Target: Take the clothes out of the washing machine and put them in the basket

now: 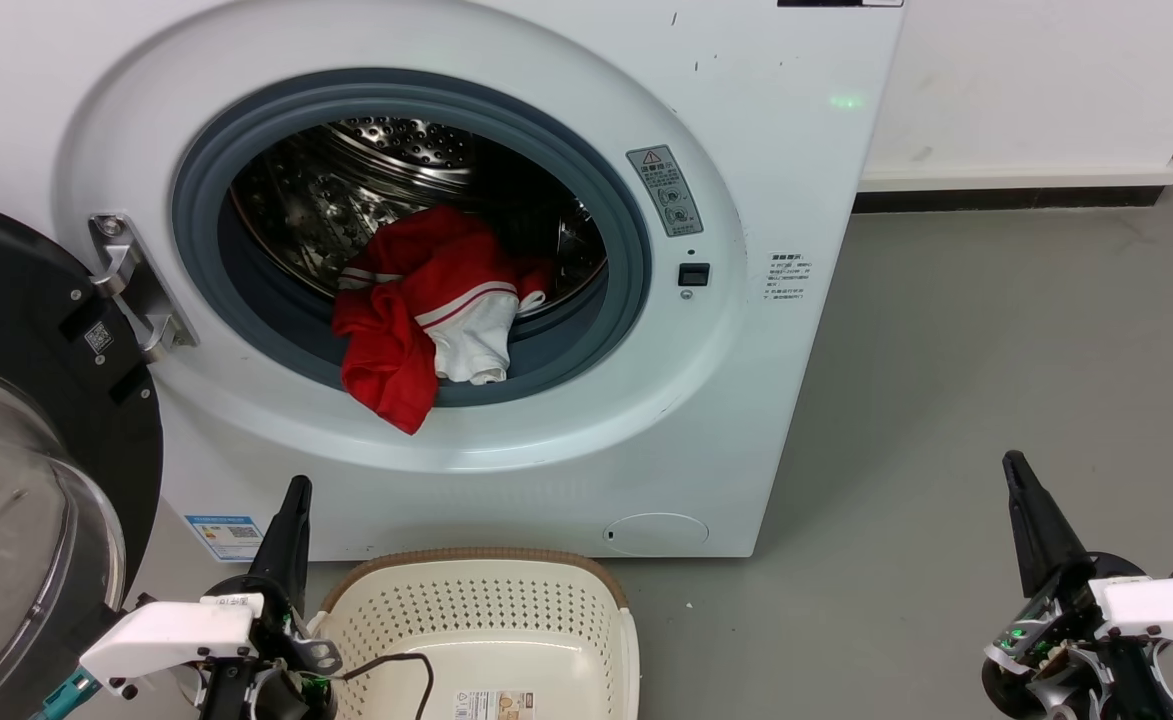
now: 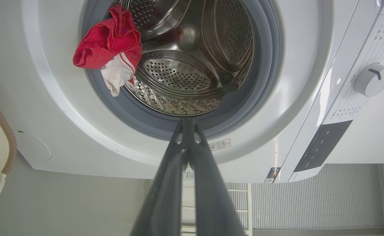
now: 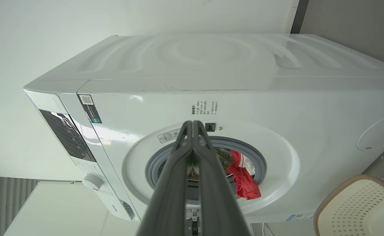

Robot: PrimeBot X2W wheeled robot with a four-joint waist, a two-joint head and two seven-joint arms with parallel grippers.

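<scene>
Grey floor (image 1: 946, 400) and a white wall (image 1: 1046, 80) frame the scene. At left, the door (image 1: 36, 330) stands swung open. Beside it the left pincer (image 1: 296, 492), fingers pressed together, points up just left of the basket (image 1: 476, 553), which sits on the floor near the foot of the machine (image 1: 806, 200). Red-and-white clothes (image 1: 426, 300) lie bunched in the mouth of the drum (image 1: 396, 140), with one red end draped over the grey seal (image 1: 626, 300). Well to the right, over the floor, the right pincer (image 1: 1016, 465) likewise has its fingers pressed together.
</scene>
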